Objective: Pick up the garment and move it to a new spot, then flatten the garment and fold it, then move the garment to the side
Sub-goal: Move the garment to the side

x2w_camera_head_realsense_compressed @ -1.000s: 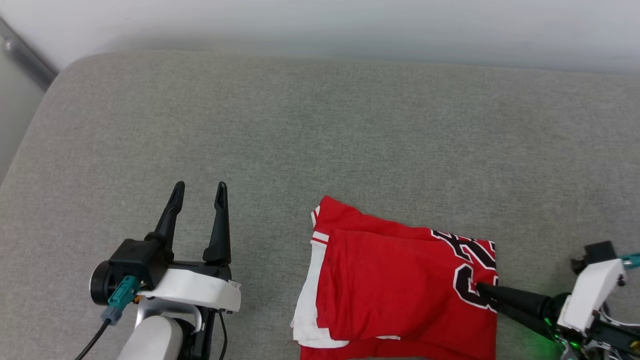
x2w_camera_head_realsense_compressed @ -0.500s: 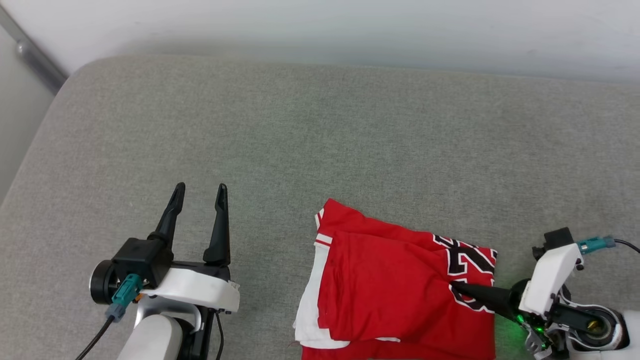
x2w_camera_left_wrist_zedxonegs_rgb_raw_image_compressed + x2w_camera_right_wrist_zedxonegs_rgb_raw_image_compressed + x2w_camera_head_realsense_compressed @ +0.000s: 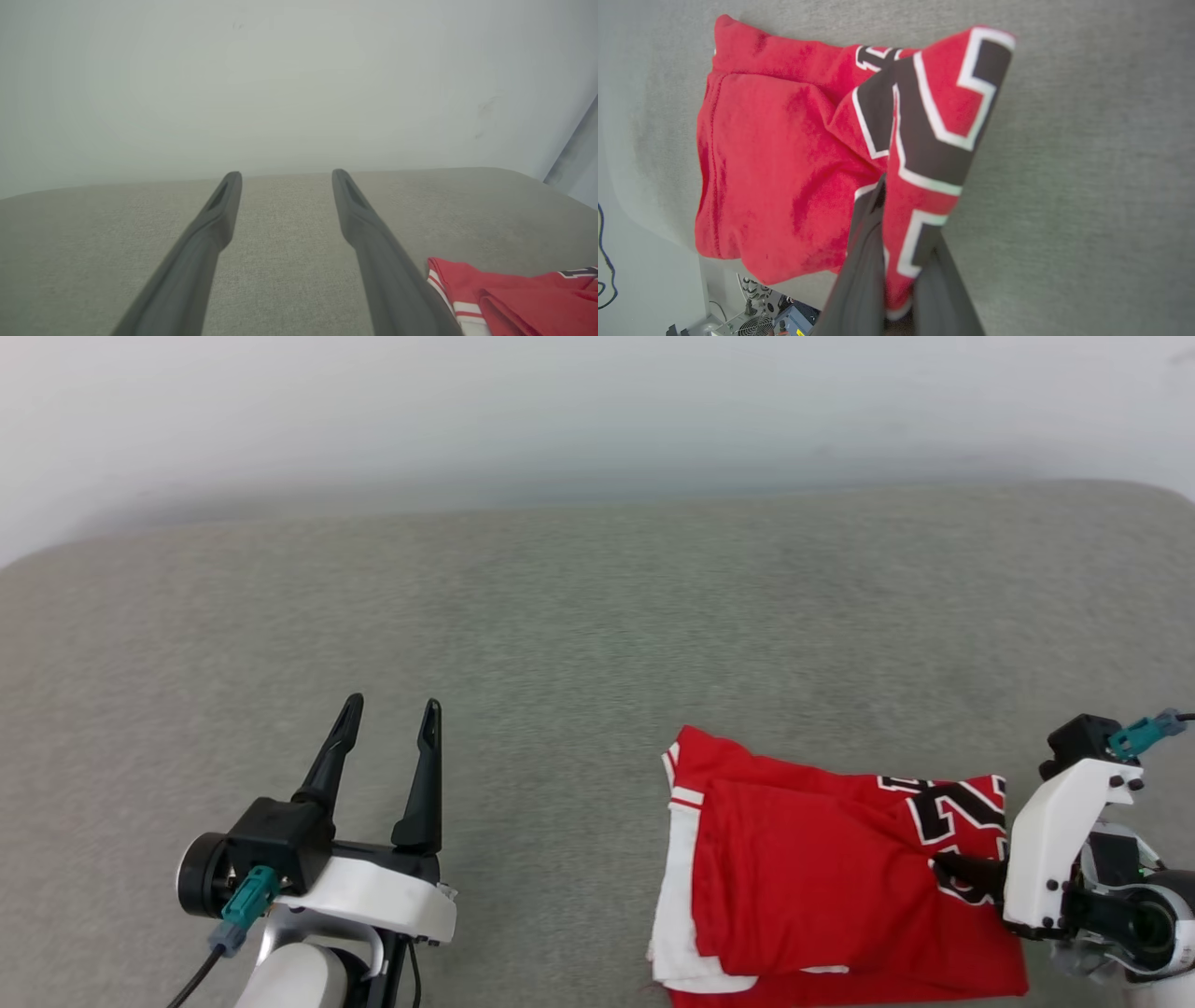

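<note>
A folded red garment (image 3: 803,877) with a white sleeve edge and black, white-outlined numerals lay on a grey fabric surface (image 3: 560,644), toward its near right part in the head view. The right pincer (image 3: 945,870) was pressed together on the garment's right edge. In the right wrist view a flap of cloth bearing a numeral was pinched between the two dark fingers (image 3: 864,261) and drawn up from the rest of the garment (image 3: 775,163). The left pincer (image 3: 392,705) hovered well apart from the garment, to its left, with its fingers spread and nothing between them, pointing toward a pale wall (image 3: 299,84).
</note>
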